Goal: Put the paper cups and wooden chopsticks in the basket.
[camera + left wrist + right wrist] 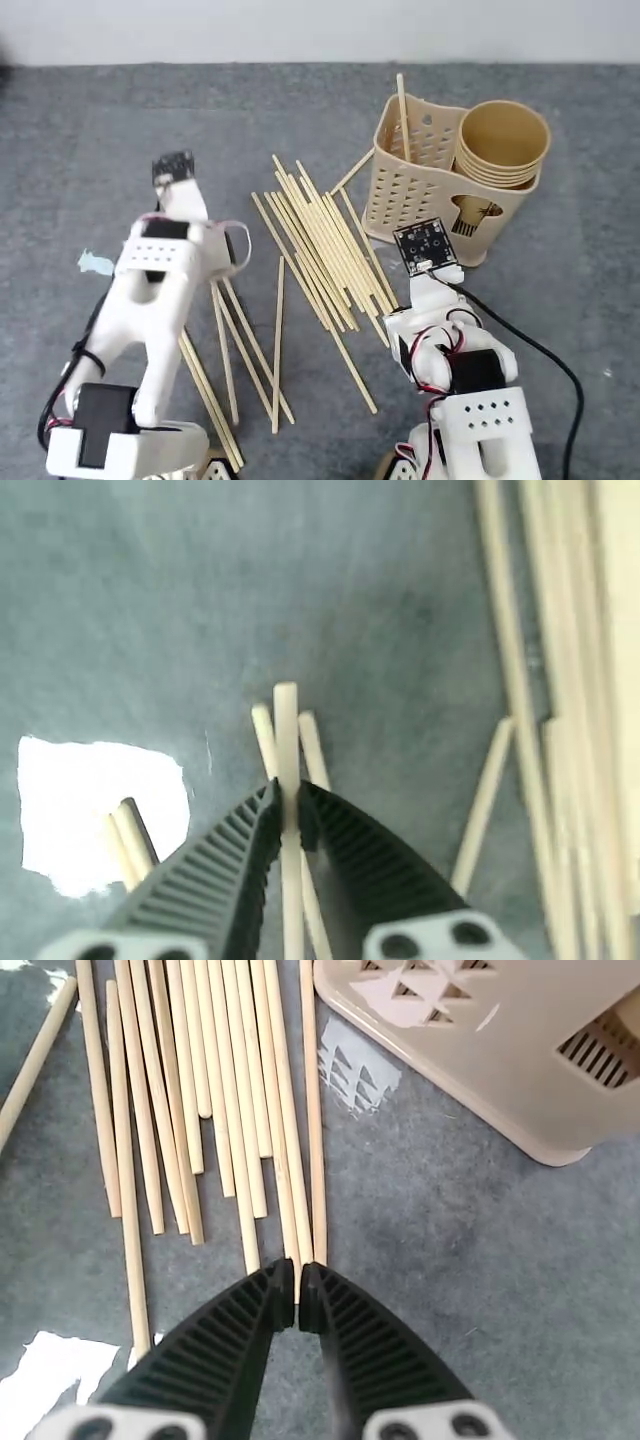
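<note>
**Two arms low over scattered chopsticks, cups already in the basket**

The table top (90,120) is a grey, felt-like surface, with a strip of pale wall (300,30) along its far edge. A small pale-blue scrap (97,263) lies on the grey beside the left arm (150,290).

The basket (425,195) – beige, perforated, with two compartments – stands upright toward the far right. A stack of paper cups (505,140) sits in the compartment farther from the loose sticks. One upright chopstick (403,115) leans in the other. The loose chopsticks (320,240) lie in a slanted fan on the table between the arms, just beside the basket's near corner. A few more are spread around and under the left arm.

The left gripper (287,798) has its ribbed jaws closed tight on a single held chopstick (286,730), whose end pokes out past the tips. Two more sticks (312,745) lie on the grey surface underneath, next to a bright white patch (90,800).

The right gripper (297,1278) hangs low above the near ends of the fan, with the basket's base well apart ahead of it. Its jaws are drawn together to a thin slit, tips right at the ends of two sticks (whether either end is actually caught, I cannot tell).

A cut-out figure (475,215) decorates the basket's front. The print on the small black boards (427,245) atop the wrists is too small to read.
</note>
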Motion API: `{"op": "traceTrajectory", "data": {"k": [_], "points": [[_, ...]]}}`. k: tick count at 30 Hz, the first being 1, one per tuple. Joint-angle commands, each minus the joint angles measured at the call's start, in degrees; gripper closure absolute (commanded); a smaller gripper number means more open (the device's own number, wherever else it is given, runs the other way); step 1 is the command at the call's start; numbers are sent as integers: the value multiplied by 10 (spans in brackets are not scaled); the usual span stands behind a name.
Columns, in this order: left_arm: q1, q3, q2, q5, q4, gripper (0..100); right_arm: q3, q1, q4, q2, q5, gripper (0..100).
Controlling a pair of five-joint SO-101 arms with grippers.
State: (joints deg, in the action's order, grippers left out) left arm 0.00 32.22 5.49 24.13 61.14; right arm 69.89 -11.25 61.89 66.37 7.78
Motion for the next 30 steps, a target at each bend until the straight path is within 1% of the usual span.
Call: {"op": "traceTrajectory", "data": {"k": [1,5,8,10,12,15,19,21,27,30], "points": [[5,-133,9,24,56,988,-5,-1,-9,12,0,966],[24,-271,9,54,91,988,-5,-1,-10,12,0,966],[55,-357,4,83,87,988,-5,-1,-10,12,0,966],[76,-401,3,102,66,988,-4,-1,-11,12,0,966],[96,-432,4,120,26,988,-4,-1,-11,12,0,966],[113,-465,4,142,-59,988,-4,-1,-11,12,0,966],[130,-469,4,152,-189,988,-4,-1,-11,12,0,966],[144,-469,3,152,-240,988,-4,-1,-11,12,0,966],[176,-467,1,150,-353,988,-4,-1,-11,12,0,966],[184,-470,-24,149,-404,988,-4,-1,-11,12,0,966]]}}
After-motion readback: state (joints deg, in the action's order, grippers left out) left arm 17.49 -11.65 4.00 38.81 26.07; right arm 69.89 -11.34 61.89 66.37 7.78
